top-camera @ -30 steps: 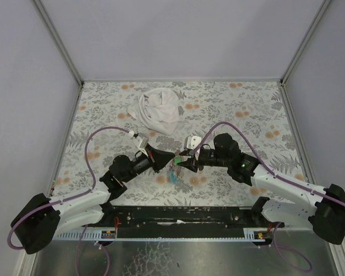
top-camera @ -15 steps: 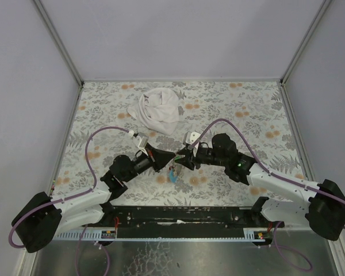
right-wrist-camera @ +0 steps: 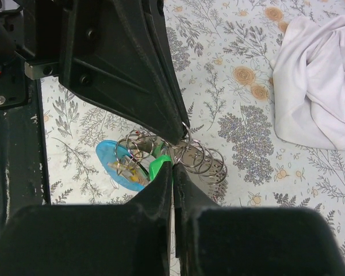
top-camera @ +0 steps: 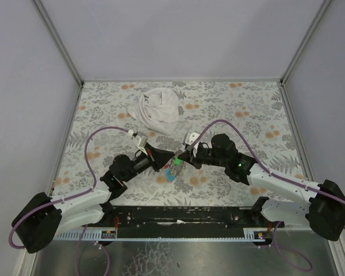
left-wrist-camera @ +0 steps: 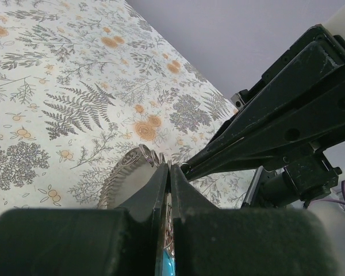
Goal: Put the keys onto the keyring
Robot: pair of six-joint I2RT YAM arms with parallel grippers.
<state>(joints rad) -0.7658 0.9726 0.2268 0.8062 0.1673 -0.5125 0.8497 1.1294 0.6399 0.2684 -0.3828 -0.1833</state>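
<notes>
My left gripper (top-camera: 171,156) is shut on the thin metal keyring (right-wrist-camera: 184,130), pinching it at the fingertips (left-wrist-camera: 170,168). Several linked rings (right-wrist-camera: 204,160) and the light-blue piece (right-wrist-camera: 116,163) hang below it, well above the table. My right gripper (right-wrist-camera: 172,168) is shut on the green key (right-wrist-camera: 157,167) and holds its head right against the ring, tip to tip with the left gripper (right-wrist-camera: 126,69). The green key also shows in the top view (top-camera: 176,164). A yellowish key (right-wrist-camera: 128,168) lies over the blue piece. The right gripper's fingers (left-wrist-camera: 276,115) cross the left wrist view.
A crumpled white cloth (top-camera: 157,110) lies on the flowered table top behind the grippers; it also shows in the right wrist view (right-wrist-camera: 319,80). Grey walls stand on three sides. The black rail with the arm bases (top-camera: 184,215) runs along the near edge.
My right gripper has shifted slightly left and toward the left gripper's tip. The green key now shows between the two tips. The left arm has barely moved.
</notes>
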